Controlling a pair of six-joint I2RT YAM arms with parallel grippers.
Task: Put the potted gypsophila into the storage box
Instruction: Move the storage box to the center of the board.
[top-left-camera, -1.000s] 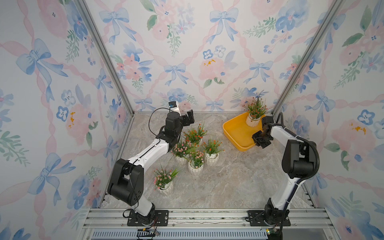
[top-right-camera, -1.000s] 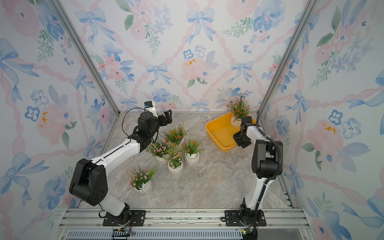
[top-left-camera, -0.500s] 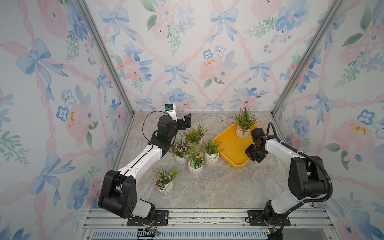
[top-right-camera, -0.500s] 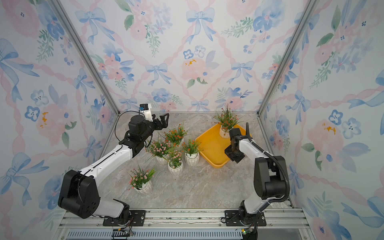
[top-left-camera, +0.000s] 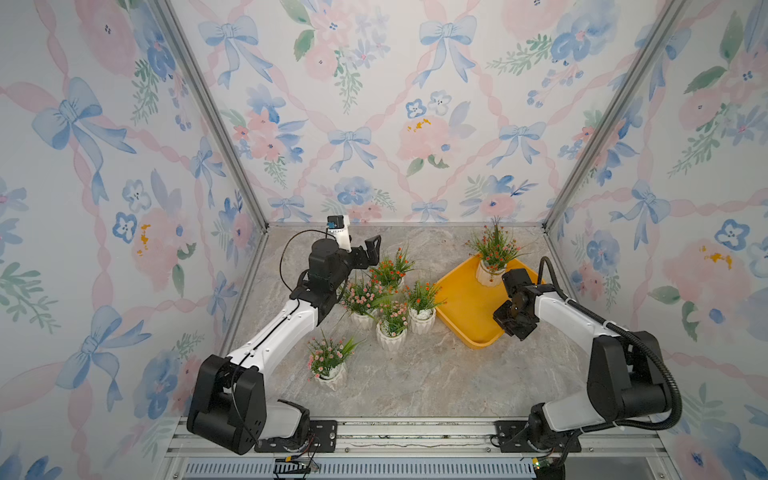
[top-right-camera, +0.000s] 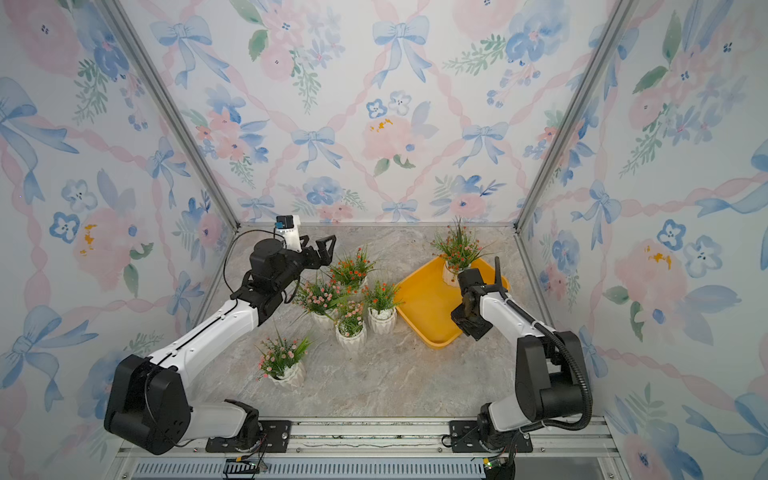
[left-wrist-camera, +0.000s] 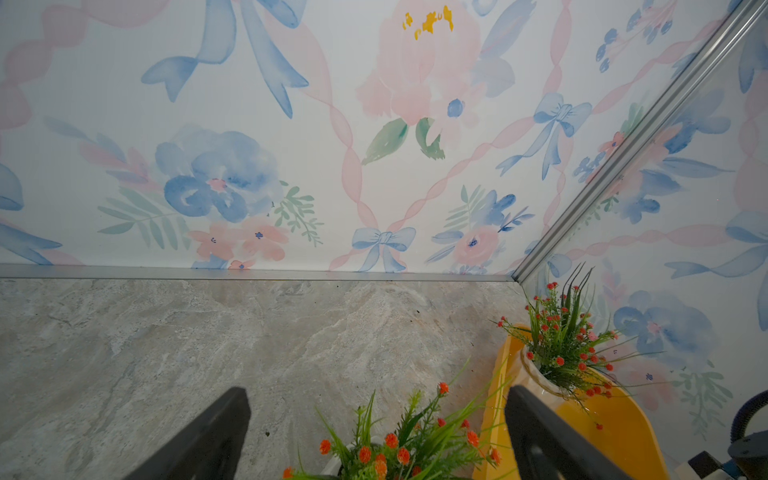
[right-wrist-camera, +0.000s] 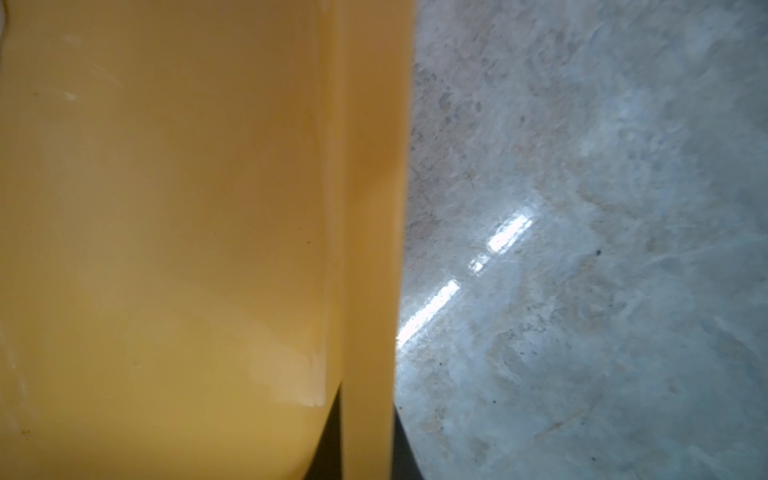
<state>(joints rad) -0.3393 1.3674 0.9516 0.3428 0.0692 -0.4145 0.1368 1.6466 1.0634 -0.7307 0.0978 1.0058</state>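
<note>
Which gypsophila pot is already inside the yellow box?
The orange-red-bloomed pot standing in the far corner of the storage box. The other five pots stand outside it on the table.

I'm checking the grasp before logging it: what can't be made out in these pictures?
- Right gripper: fingertips hidden under its own wrist in both top views; the right wrist view shows only dark slivers beside the rim of the shallow yellow-orange plastic storage box.
- Orange-red-bloomed potted plant nearest the left gripper: its pot is cut off by the left wrist view's edge and leaf-covered in both top views.
</note>
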